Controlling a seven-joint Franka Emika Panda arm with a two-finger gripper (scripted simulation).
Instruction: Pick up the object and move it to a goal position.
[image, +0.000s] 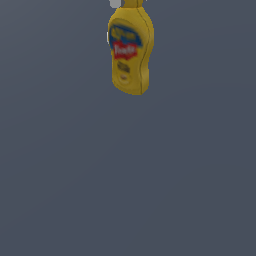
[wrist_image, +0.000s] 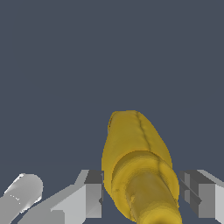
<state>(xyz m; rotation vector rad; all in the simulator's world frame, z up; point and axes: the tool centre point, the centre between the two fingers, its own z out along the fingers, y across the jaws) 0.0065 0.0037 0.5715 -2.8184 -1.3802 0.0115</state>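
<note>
Yellow mustard bottle (image: 130, 50) hangs upright in the air, cap up, jaws of the gripper (wrist_image: 142, 197) clamped on its neck. We judge the pickup done; the carry remains. No goal marker visible, so remaining travel unknown.

The mustard bottle (image: 130, 50) is seen upright near the top edge of the exterior view, with plain grey ground (image: 130, 190) spread on every side and below it. No other object is shown on that ground, so passage is left unobstructed to the exterior view's left and right. In the wrist view the bottle is flanked closely by the gripper (wrist_image: 142, 194) fingers (wrist_image: 89, 197), little room being left between them. Whether the bottle is lifted clear of the ground cannot be told for certain.
</note>
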